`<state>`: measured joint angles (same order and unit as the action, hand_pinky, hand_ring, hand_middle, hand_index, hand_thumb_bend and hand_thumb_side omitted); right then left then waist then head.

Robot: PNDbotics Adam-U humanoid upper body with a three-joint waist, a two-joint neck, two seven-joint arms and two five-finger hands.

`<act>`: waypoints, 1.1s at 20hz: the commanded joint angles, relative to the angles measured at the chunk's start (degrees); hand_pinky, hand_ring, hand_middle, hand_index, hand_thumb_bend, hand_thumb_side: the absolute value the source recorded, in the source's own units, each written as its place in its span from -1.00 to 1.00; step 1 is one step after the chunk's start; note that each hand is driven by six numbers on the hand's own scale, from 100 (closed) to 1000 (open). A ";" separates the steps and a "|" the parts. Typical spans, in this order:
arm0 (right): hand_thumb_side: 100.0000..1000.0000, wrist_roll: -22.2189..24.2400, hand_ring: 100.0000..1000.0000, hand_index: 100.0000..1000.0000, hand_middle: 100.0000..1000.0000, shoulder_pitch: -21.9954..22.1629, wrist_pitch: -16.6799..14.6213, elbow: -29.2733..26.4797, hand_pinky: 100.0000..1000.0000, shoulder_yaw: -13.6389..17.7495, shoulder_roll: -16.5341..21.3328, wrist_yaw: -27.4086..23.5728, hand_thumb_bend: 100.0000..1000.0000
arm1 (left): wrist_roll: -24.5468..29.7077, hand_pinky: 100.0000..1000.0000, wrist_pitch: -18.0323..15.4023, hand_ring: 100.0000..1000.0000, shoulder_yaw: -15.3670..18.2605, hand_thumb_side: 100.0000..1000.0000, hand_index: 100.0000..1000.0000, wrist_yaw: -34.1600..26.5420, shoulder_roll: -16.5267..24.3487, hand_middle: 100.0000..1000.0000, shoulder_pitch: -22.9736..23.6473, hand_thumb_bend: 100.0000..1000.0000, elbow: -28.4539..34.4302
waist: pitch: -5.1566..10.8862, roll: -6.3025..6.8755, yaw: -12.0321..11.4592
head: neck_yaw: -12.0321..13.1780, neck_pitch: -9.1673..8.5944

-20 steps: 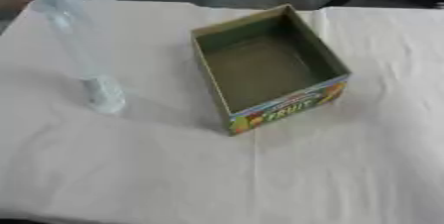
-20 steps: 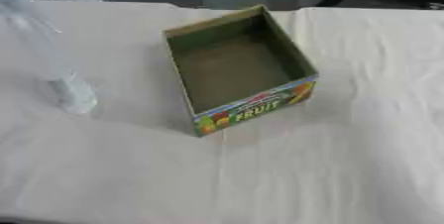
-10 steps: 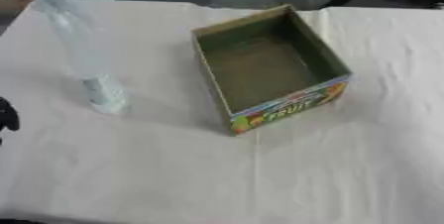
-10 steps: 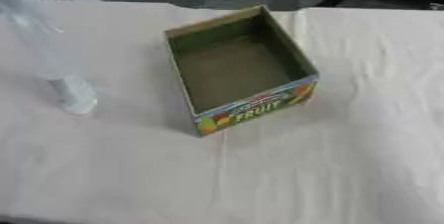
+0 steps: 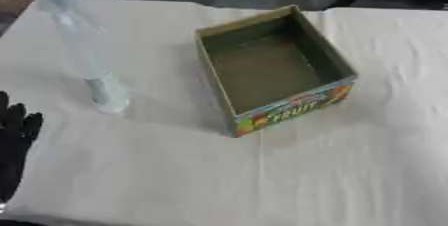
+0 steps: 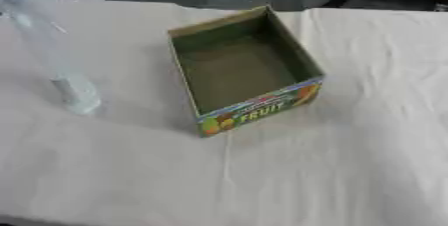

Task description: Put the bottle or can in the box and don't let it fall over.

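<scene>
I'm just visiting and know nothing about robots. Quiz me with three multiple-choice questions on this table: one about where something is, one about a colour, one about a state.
1. Where does the clear plastic bottle stand relative to the open cardboard fruit box?
A. inside it
B. to its left
C. to its right

2. What colour is the robot's left hand?
A. black
B. white
C. red

3. What is the box's state?
A. closed with a lid
B. open and empty
C. tipped over

Answers: 1 B, the clear plastic bottle stands on the white tablecloth left of the open cardboard fruit box. 2 A, the left hand at the left edge is black. 3 B, its bare floor shows.
</scene>
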<state>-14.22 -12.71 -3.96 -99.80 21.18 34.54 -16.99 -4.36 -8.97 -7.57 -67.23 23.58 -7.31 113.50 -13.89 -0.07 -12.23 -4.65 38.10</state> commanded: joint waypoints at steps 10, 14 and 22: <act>0.49 0.57 0.76 0.94 1.00 -0.70 -0.19 -0.76 0.59 0.62 1.27 -0.80 -1.00 | -3.09 -0.96 2.91 -0.93 -0.51 1.00 1.00 -10.58 -0.15 -0.73 -1.79 -0.33 1.09 | 0.76 -0.09 0.02 | 0.36 -0.44; 0.49 0.66 0.76 0.94 1.00 -0.72 -0.27 -0.76 0.59 0.62 1.27 -0.87 -1.00 | -2.67 -0.95 3.99 -0.91 -0.54 1.00 1.00 -10.82 -0.09 -0.71 -2.08 -0.33 1.09 | 0.74 -0.16 -0.02 | 0.47 -0.47; 0.49 0.86 0.76 0.94 1.00 -0.74 -0.48 -0.73 0.59 0.47 1.35 -1.13 -1.00 | -4.24 -0.95 6.84 -0.92 -1.65 1.00 1.00 -10.81 0.14 -0.72 -3.34 -0.35 1.09 | 0.81 -0.10 -0.01 | 0.94 -0.82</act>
<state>-13.47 -12.89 -4.26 -99.80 21.16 34.52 -17.91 -8.34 -2.68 -9.13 -77.93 22.66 -10.00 113.50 -13.89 -0.13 -12.26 -3.90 38.05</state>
